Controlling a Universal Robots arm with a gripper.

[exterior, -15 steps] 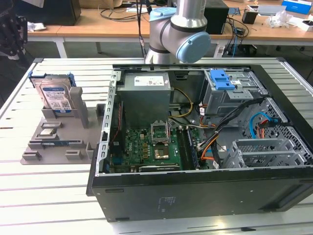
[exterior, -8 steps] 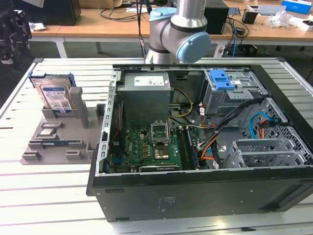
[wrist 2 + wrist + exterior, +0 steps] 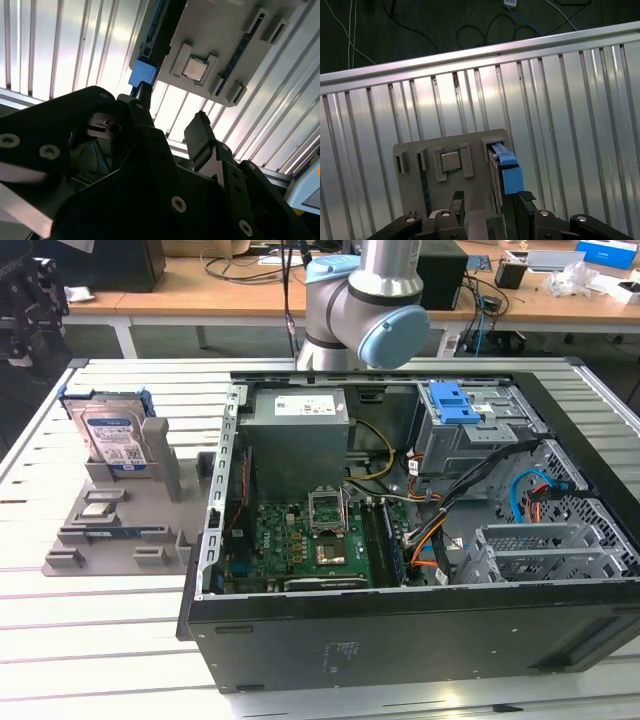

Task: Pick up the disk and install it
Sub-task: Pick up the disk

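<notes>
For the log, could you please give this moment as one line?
gripper: open, empty | disk: upright in holder, untouched | install: not done

In the first wrist view, the end effector point(image 3: 490, 201) covers the near end of the edge-on disk point(image 3: 509, 172).

Figure: lab or electronics workshop, robot test bench. My arm point(image 3: 365, 300) rises behind ribbed metal table point(image 3: 100, 630). On table: desktop computer case point(image 3: 400, 650), side open, circuit board point(image 3: 290, 540) and wiring exposed; beside it, grey parts holder point(image 3: 110, 540). Behind: wooden desks point(image 3: 200, 302) with cables point(image 3: 240, 265), blue box point(image 3: 605, 252), small gear. First wrist view: more cables point(image 3: 485, 30) loose on dark floor point(image 3: 395, 45).
</notes>
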